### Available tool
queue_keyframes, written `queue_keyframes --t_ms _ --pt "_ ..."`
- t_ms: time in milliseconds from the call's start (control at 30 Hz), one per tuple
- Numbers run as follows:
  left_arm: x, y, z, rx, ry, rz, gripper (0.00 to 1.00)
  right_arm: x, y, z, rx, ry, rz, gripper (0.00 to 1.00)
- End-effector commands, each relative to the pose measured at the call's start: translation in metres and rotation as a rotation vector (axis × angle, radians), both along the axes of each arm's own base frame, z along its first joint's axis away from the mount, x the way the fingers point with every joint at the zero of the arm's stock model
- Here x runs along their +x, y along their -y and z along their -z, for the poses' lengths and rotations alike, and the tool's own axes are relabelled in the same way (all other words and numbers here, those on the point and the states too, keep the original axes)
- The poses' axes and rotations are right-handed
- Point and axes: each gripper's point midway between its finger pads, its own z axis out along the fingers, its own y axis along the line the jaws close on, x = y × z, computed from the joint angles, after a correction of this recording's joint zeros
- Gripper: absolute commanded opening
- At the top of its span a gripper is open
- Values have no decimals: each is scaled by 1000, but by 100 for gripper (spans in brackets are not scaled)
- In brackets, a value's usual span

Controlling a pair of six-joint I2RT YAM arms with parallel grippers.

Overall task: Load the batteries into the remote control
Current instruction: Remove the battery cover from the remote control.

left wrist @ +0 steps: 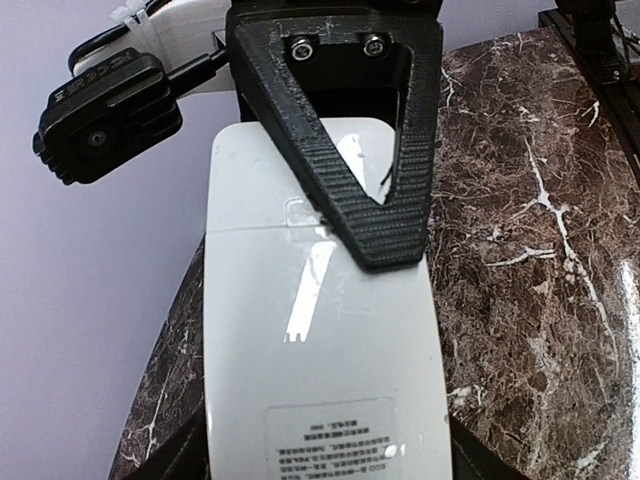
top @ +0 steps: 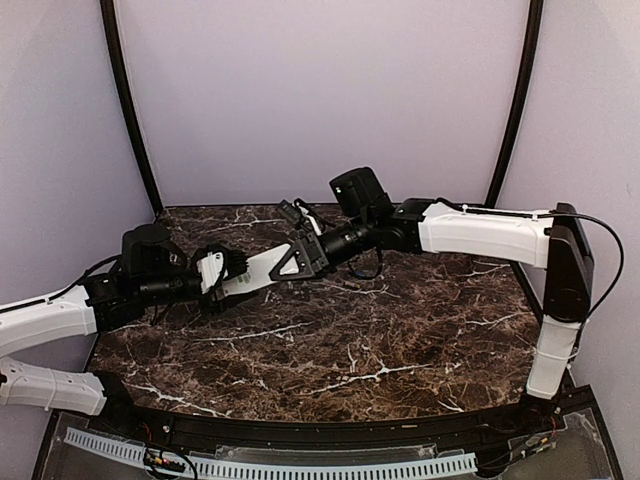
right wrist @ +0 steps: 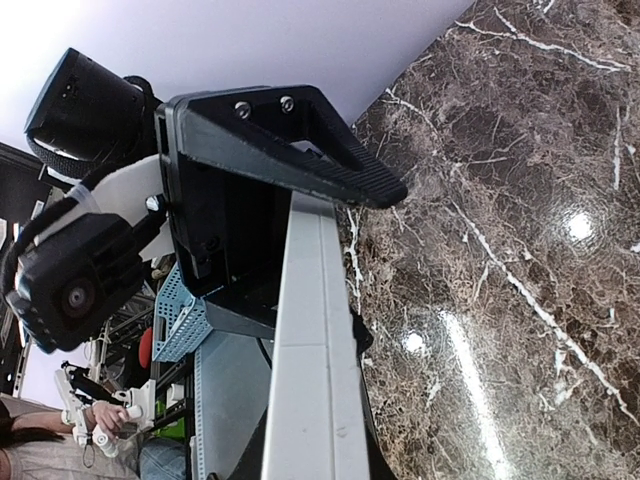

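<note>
The white remote control (top: pixel 255 270) hangs above the table's left half, gripped from both ends. My left gripper (top: pixel 222 272) is closing across its width. In the left wrist view the remote control (left wrist: pixel 320 340) lies back side up, with a printed label and a seam across the back, and dark fingers (left wrist: pixel 185 455) press its side edges. My right gripper (top: pixel 290 262) is shut across its thickness at the other end. The right wrist view shows the remote control (right wrist: pixel 315 350) edge-on. The batteries are out of view.
The dark marble table (top: pixel 400 340) lies under both arms. Black frame posts (top: pixel 128 110) stand at the back corners against lilac walls. In the right wrist view a blue perforated basket (right wrist: pixel 185 320) sits beyond the table.
</note>
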Motion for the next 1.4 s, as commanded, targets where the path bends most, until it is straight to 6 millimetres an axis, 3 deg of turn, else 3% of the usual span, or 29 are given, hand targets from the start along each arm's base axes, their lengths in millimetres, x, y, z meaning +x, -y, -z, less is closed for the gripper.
queue_keyframes --t_ms 0,33,167,200,233,367,400,600,800,867,1167,1300,1367 --pt "-4 6 -14 -39 5 33 60 -5 -6 1 32 -1 -26 0" --pt "-5 7 -14 -43 -1 39 56 -4 -6 2 31 -4 -27 0" --pt "-8 7 -16 -52 -16 43 19 -3 -6 4 24 3 -21 0" --pt "-8 6 -17 -55 -14 42 6 0 -4 6 11 14 -2 5" --pt "-9 6 -17 -55 -15 42 1 4 -2 9 -6 19 15 17" --pt "-13 3 -10 -19 -51 44 0 20 6 18 -47 52 95 56" --pt "-14 2 -6 -7 -66 46 0 23 6 22 -59 61 109 59" --pt "-17 3 -5 -15 -79 54 0 28 6 44 -97 69 131 56" --pt "-22 1 1 9 -95 69 0 29 14 57 -118 75 122 22" --pt "-21 -1 1 7 -89 56 0 28 19 62 -127 64 117 18" --pt "-15 -3 8 34 -88 27 0 19 36 66 -118 42 75 15" --pt "-16 -4 11 40 -87 28 0 16 44 60 -97 39 63 23" --pt "-17 -3 12 40 -89 34 0 16 42 56 -77 35 54 32"
